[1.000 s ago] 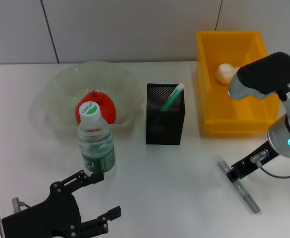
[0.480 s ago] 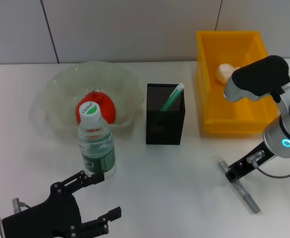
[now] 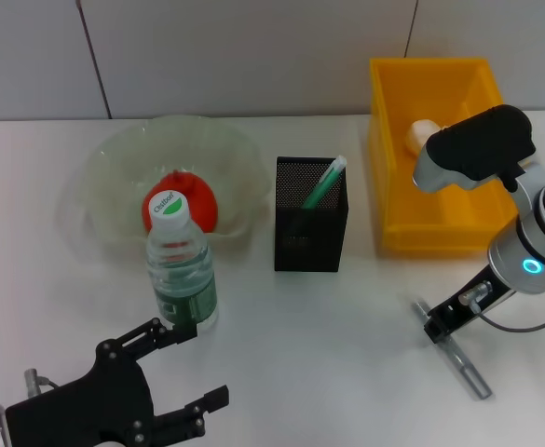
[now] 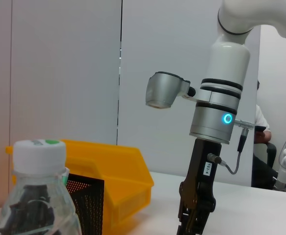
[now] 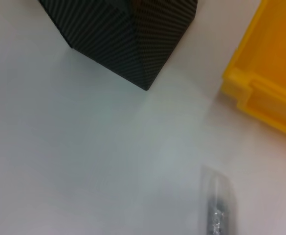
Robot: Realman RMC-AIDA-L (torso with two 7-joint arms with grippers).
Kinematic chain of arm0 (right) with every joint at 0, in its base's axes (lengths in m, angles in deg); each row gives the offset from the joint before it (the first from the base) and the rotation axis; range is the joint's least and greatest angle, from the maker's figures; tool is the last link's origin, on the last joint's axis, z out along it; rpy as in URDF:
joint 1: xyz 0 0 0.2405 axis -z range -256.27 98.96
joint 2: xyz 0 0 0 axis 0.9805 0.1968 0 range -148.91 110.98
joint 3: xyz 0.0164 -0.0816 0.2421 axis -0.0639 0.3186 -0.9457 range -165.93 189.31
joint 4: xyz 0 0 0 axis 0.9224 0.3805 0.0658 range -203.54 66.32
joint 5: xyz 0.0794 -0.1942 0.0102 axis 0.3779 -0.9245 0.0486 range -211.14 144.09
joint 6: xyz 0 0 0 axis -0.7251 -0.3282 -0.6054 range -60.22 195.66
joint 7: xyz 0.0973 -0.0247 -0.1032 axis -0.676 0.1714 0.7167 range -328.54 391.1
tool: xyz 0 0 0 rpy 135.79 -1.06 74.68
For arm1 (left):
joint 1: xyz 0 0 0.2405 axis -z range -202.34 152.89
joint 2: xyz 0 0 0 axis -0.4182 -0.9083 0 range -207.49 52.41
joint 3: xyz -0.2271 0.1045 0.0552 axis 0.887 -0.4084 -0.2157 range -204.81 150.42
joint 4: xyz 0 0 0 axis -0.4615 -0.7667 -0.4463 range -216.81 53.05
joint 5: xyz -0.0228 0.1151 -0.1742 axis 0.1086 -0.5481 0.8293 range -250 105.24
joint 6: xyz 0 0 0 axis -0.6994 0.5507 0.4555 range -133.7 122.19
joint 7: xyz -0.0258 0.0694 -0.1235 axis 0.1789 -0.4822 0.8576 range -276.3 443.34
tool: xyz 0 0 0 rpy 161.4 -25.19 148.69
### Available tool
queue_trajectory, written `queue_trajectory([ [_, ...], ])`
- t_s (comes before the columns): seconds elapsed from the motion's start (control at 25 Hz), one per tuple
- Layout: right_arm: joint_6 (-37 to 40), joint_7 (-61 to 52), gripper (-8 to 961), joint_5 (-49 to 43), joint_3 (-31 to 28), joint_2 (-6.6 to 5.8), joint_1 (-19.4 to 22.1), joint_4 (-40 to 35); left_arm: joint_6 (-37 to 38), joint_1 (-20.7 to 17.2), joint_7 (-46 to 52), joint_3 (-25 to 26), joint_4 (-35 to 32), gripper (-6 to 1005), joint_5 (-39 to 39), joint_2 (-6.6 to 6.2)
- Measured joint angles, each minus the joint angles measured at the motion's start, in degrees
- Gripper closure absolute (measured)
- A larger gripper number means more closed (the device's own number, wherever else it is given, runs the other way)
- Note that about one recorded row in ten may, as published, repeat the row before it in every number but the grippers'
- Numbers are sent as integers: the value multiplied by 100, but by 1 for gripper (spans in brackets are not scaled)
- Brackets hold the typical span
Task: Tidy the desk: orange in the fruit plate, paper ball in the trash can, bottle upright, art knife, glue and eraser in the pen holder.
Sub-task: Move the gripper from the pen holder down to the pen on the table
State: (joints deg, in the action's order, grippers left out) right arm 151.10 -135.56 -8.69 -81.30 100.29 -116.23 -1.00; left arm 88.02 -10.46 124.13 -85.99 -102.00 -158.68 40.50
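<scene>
My right gripper (image 3: 437,328) sits down on the art knife (image 3: 460,358); its grip I cannot tell. My left gripper (image 3: 183,368) hangs spread and empty near the bottle (image 3: 180,272).

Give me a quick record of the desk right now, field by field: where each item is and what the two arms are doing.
orange: in the clear fruit plate
bottle: upright, in front of the plate
pen holder: mid desk, holds a green pen
paper ball: inside the yellow bin
art knife: flat on the desk, in front of the bin
right pincer: low, at the knife's far end
left pincer: open, near the front edge, close to the bottle
glue, eraser: not seen
</scene>
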Motion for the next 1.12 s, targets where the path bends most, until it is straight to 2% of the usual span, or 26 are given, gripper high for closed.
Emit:
queue_trajectory([
  [0.32,-13,84,707,-2,-1,0,-121,-160,-26,27,0,31,0,184,0,0],
  [0.52,-4,133,858,10,-5,1,-173,-275,-68,54,0,22,0,184,0,0],
  [0.88,117,166,889,29,-80,-3,-154,-43,-71,74,0,31,0,184,0,0],
  [1.12,304,348,916,45,-360,-13,-171,206,-71,76,0,49,0,184,0,0],
])
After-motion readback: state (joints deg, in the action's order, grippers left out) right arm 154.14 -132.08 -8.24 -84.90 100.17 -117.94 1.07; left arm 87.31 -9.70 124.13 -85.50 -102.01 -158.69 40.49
